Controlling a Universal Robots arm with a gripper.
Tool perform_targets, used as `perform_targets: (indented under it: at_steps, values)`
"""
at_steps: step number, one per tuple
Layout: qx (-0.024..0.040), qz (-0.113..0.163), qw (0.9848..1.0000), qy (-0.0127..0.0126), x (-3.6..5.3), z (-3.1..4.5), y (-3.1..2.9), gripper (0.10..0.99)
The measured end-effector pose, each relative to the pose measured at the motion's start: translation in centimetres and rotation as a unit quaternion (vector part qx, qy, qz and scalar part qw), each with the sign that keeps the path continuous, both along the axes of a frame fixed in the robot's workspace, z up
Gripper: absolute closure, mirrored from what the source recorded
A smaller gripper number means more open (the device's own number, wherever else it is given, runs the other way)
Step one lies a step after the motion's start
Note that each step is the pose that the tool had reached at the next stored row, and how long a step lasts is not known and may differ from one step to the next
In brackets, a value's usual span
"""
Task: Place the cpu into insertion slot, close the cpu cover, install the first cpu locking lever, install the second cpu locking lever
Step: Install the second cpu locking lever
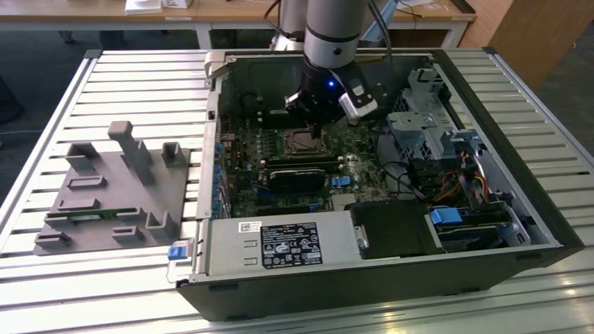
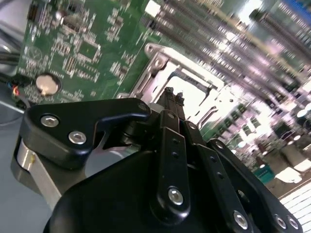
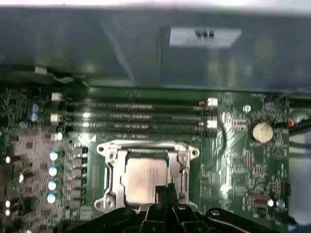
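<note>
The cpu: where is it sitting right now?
In the first wrist view the cpu lies in the insertion slot, framed by the cpu cover, just beyond the gripper tips and beside the long memory slots.

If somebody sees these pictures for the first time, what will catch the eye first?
First the open computer case on the slatted table, with the arm reaching down into it. Its gripper hangs right above the insertion slot, where the cpu lies under the closed cpu cover. A grey fixture stands on the exterior view's left.

Silver arm, black screwed end effector
</note>
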State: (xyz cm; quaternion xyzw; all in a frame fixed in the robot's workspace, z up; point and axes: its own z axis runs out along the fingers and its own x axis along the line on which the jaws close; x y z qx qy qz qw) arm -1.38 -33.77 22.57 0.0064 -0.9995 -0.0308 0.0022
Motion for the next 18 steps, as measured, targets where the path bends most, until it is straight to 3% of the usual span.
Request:
perform_targets:
  at_steps: [5, 9, 14, 18]
  values:
    - [0.0023, 0.000, 1.0000, 0.0001, 0.00, 0.00, -1.32, 0.980]
    - [0.0066, 0.000, 1.0000, 0.0004, 0.00, -0.01, -1.95, 0.980]
    - [0.0238, 0.000, 0.9997, 0.0018, 0.00, -0.02, -2.56, 0.980]
    - [0.0272, 0.000, 0.9996, 0.0025, 0.00, -0.03, -3.13, 0.980]
